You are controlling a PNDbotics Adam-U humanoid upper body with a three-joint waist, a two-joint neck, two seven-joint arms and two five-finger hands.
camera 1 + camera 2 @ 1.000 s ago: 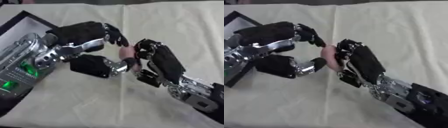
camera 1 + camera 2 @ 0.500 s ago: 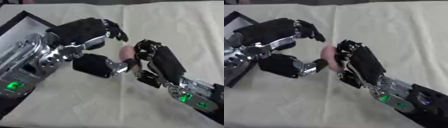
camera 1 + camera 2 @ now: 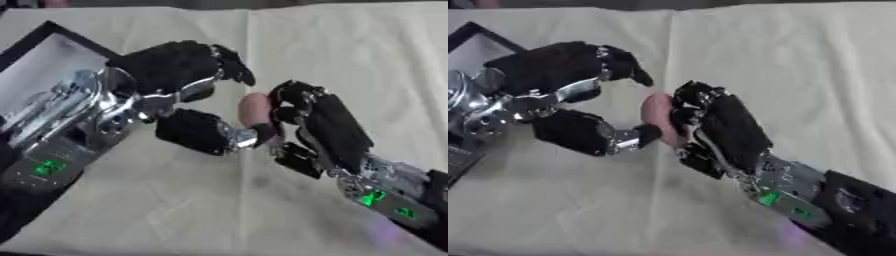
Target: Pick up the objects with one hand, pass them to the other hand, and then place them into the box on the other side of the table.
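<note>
A black-rimmed box (image 3: 35, 47) with a pale, smooth floor lies at the far left of the table, its corner pointing away from the robot; the left forearm, silver metal with a green light, crosses over it. The table wears a cream cloth (image 3: 350, 55), matte and softly creased, with a fold line running down its middle.

The left hand (image 3: 175, 70) is black and blocky with silver joints. Its fingers arch over from above and its thumb reaches in from below, spread wide like an open claw. The fingertips end just short of the object, while the thumb tip lies against its lower end beside the right hand's fingers.

Between the two hands is the task's thing, a small pink object (image 3: 658, 117): an upright, rounded oblong, smooth and dull, with no markings that can be made out. It is held above the cloth at the middle of the table.

The right hand (image 3: 728, 130), black with a silver wrist and green light, comes in from the lower right, its fingers curled round the pink object's right side and clamped on it.

Compared with a second ago, the left hand has barely moved and stays open beside the object, which now sits in the right hand's grasp.
</note>
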